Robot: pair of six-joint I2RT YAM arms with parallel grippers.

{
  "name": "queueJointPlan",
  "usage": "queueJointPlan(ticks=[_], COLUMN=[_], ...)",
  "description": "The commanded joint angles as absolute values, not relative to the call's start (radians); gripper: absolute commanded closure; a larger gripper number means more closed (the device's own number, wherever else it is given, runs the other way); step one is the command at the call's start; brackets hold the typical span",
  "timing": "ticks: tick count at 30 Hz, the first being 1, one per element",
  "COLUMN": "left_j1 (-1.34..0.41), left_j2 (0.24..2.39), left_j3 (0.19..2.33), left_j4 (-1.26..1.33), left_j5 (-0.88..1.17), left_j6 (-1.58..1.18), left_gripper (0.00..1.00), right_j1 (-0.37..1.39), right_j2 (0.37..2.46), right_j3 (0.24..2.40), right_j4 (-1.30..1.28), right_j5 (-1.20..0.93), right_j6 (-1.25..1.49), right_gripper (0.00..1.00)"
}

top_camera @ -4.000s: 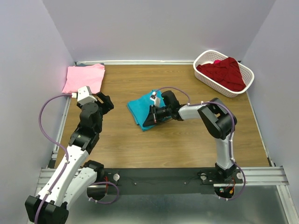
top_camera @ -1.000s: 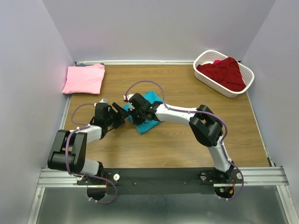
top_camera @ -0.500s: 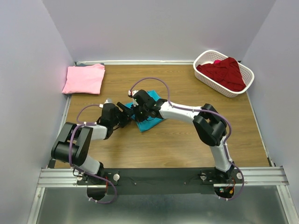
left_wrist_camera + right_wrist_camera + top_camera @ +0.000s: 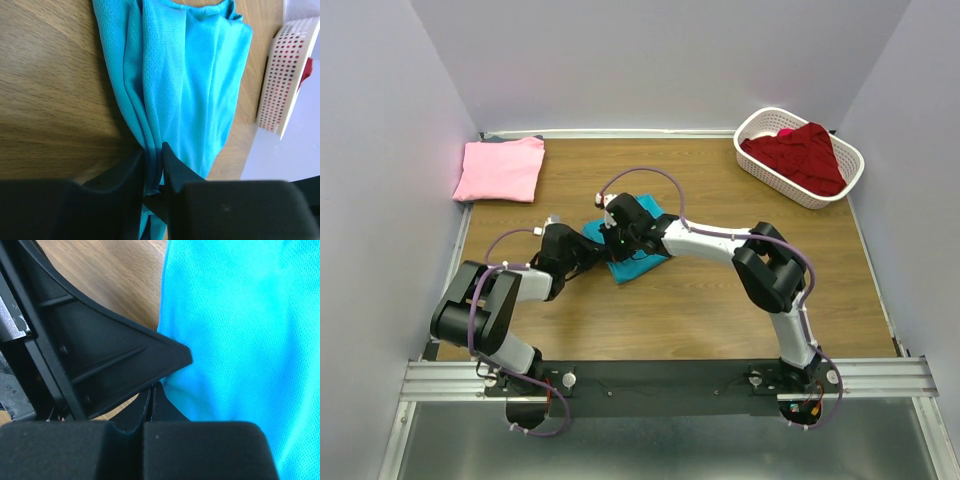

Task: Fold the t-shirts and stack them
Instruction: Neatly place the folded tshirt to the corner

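Three t-shirts, two grippers and one basket share the wooden table (image 4: 720, 300). At the upper left of the overhead view the pink t-shirt (image 4: 500, 170) lies folded into a flat, smooth square, hard against the table's far left corner and partly over its edge. Lower and toward the middle, the left gripper (image 4: 588, 250) reaches in low from the left. In its wrist view its two black fingers (image 4: 172, 167) are clenched on a bunched fold of the teal t-shirt (image 4: 185, 75). That cloth is a fine mesh knit, creased lengthwise and folded into a compact pad. From above, the teal t-shirt (image 4: 635, 266) sits near the table's centre, largely covered by both grippers. Bare wood lies open on every side of it, with the widest stretches toward the right and the near rail. The right gripper (image 4: 618, 238) comes in from the right and meets the left one over the cloth. In its wrist view its fingers are drawn together to a thin seam at the hem of the teal fabric, apparently nipping it. At the upper right the white slotted plastic basket (image 4: 757, 122) stands tight in the corner by the wall. It holds the dark red t-shirt (image 4: 800, 155), crumpled and heaped above the rim.
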State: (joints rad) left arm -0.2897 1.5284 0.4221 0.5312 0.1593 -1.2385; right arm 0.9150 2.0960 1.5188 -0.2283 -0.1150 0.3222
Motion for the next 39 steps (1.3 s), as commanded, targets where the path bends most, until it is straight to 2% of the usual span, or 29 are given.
queueJointPlan(ticks=[1, 4, 5, 8, 9, 10, 15, 21, 24, 31, 39], left_j1=[-0.302, -0.302, -0.302, -0.293, -0.287, -0.278, -0.189, -0.172, -0.16, -0.146, -0.138], left_j2=[1.54, 1.534, 1.531, 1.519, 1.519, 1.519, 1.598, 1.703, 1.813, 2.049, 2.212], left_j3=[0.408, 0.414, 0.417, 0.451, 0.492, 0.518, 0.797, 1.179, 1.342, 1.756, 1.996], left_j4=[0.569, 0.569, 0.569, 0.535, 0.49, 0.457, 0.059, -0.228, -0.333, -0.44, -0.408], left_j5=[0.127, 0.123, 0.123, 0.115, 0.112, 0.11, 0.121, -0.133, -0.254, -0.535, -0.698], left_j6=[-1.247, -1.224, -1.212, -1.134, -1.071, -1.028, -0.711, -0.364, -0.229, 0.048, 0.279], left_gripper=[0.77, 0.91, 1.0, 1.0, 1.0, 1.0, 1.0, 1.0, 1.0, 1.0, 1.0], right_j1=[0.923, 0.923, 0.925, 0.923, 0.923, 0.923, 0.923, 0.923, 0.922, 0.923, 0.923], right_j2=[2.039, 2.037, 2.034, 2.01, 1.988, 1.971, 1.856, 1.707, 1.64, 1.551, 1.588], right_j3=[1.502, 1.499, 1.494, 1.482, 1.468, 1.459, 1.349, 1.226, 1.167, 1.1, 1.138], right_j4=[-0.16, -0.158, -0.158, -0.158, -0.158, -0.16, -0.172, -0.222, -0.248, -0.337, -0.432], right_j5=[-0.152, -0.149, -0.146, -0.115, -0.091, -0.075, 0.07, 0.189, 0.203, 0.242, 0.256], right_j6=[0.342, 0.344, 0.336, 0.334, 0.334, 0.33, 0.284, 0.256, 0.267, 0.287, 0.319], right_gripper=[1.0, 1.0, 0.99, 0.82, 0.67, 0.61, 0.38, 0.18, 0.15, 0.14, 0.15])
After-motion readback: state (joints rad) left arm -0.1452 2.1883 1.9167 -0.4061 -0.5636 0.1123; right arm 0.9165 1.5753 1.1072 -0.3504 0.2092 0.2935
